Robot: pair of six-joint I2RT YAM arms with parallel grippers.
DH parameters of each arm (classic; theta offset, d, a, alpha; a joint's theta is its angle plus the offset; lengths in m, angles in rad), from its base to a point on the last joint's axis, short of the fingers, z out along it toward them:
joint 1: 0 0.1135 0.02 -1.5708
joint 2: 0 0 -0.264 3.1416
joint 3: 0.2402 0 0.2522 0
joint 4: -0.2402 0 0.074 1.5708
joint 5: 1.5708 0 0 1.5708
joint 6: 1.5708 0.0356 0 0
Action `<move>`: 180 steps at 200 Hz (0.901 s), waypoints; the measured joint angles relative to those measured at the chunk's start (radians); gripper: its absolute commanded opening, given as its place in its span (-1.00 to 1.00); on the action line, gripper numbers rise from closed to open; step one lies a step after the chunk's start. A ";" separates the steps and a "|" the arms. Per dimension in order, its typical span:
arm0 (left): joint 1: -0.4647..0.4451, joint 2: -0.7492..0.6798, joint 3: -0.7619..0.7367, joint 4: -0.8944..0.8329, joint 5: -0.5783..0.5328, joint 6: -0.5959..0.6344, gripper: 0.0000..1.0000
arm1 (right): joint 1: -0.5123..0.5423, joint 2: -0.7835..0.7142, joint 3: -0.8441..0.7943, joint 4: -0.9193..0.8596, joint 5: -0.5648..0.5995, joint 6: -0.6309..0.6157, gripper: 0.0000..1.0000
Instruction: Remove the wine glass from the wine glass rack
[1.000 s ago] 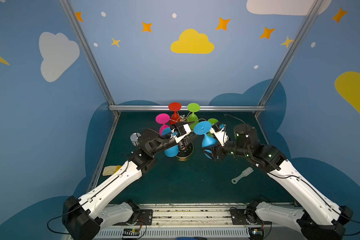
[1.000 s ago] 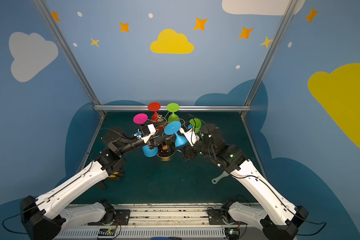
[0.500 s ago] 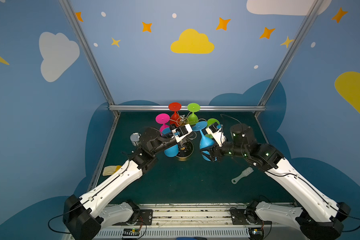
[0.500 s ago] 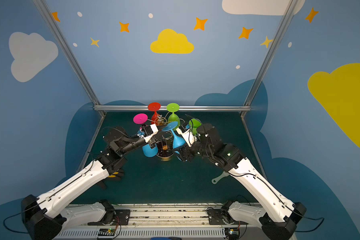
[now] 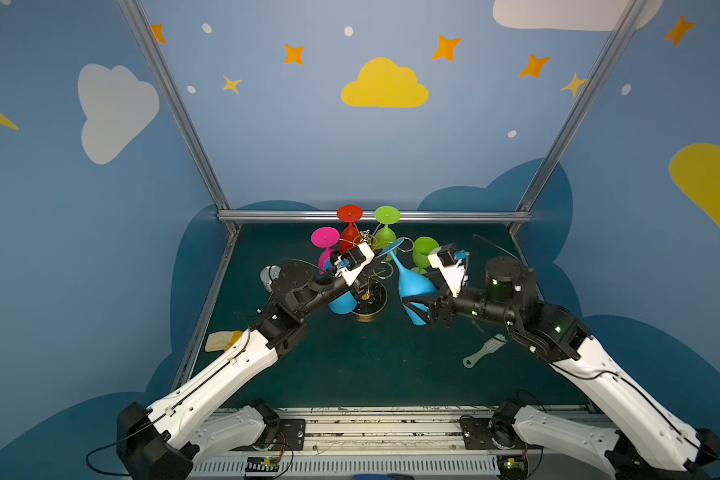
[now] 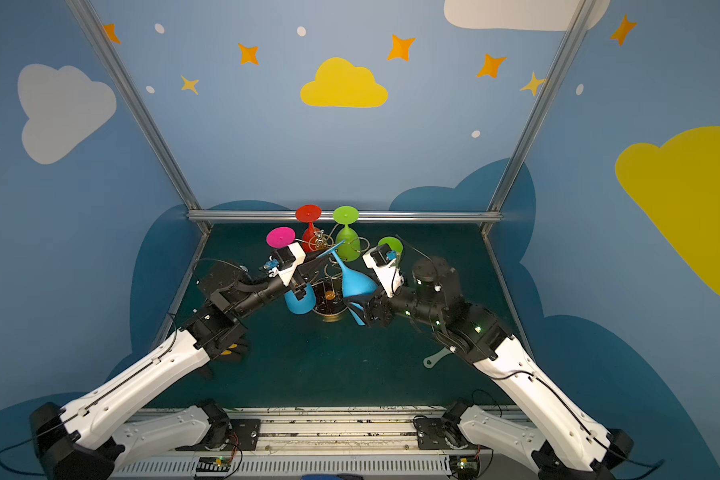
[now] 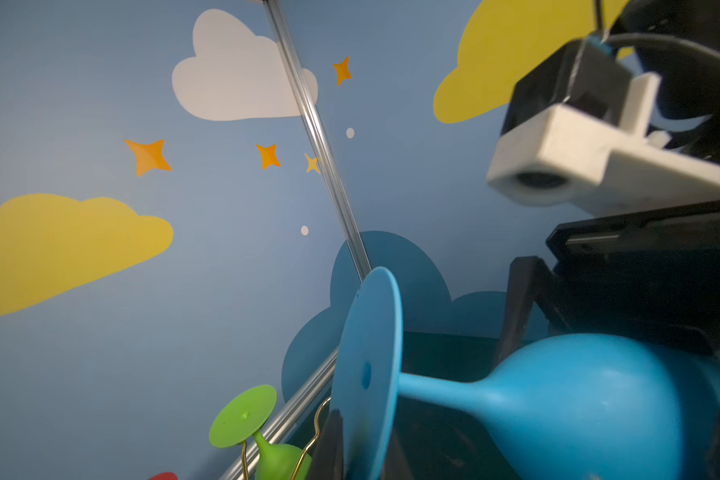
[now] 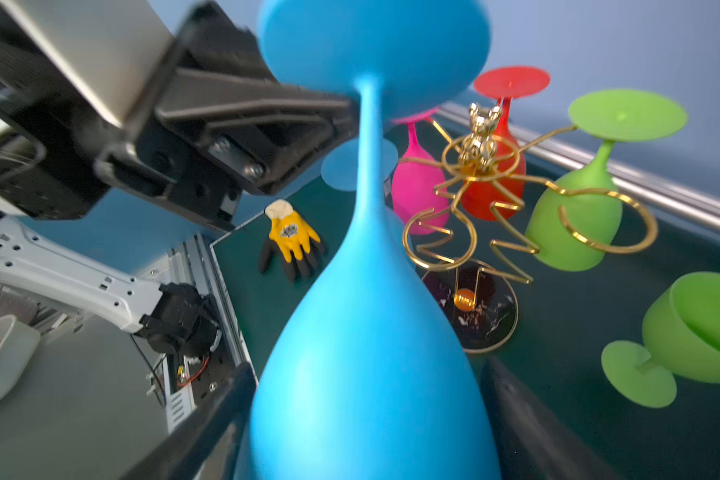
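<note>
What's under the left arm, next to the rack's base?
The bowl of a second blue glass beside the wine glass rack. The left arm covers its stem and whatever holds it.

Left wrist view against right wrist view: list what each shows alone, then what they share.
Left wrist only: wall clouds, stars, and the right arm's camera. Right wrist only: glove, pink glass, rack base, and a green glass standing upright. Both: blue glass, hanging green glass, and rack wire.
</note>
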 measured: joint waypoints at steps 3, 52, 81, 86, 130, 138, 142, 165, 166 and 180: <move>0.001 -0.005 -0.003 0.000 -0.008 -0.015 -0.94 | -0.003 -0.018 -0.012 0.018 0.003 0.002 0.68; -0.006 -0.118 -0.072 -0.001 -0.119 -0.226 -0.94 | -0.018 -0.236 -0.179 0.238 0.026 0.026 0.68; 0.000 -0.159 -0.101 0.013 -0.158 -0.301 -0.94 | -0.028 -0.326 -0.224 0.265 0.070 0.028 0.67; 0.000 -0.164 -0.102 0.014 -0.163 -0.309 -0.94 | -0.029 -0.334 -0.226 0.267 0.079 0.027 0.67; 0.000 -0.177 -0.108 0.018 -0.166 -0.342 -0.94 | -0.033 -0.325 -0.229 0.282 0.103 0.031 0.64; 0.000 -0.177 -0.111 0.018 -0.166 -0.343 -0.94 | -0.033 -0.312 -0.228 0.283 0.102 0.032 0.63; 0.000 -0.177 -0.113 0.017 -0.166 -0.343 -0.94 | -0.033 -0.306 -0.227 0.282 0.102 0.032 0.63; 0.000 -0.178 -0.126 0.016 -0.166 -0.342 -0.94 | -0.033 -0.258 -0.212 0.282 0.092 0.036 0.61; 0.000 -0.178 -0.127 0.016 -0.166 -0.341 -0.94 | -0.033 -0.255 -0.210 0.282 0.092 0.035 0.61; 0.000 -0.179 -0.135 0.016 -0.166 -0.340 -0.94 | -0.034 -0.232 -0.196 0.281 0.088 0.036 0.61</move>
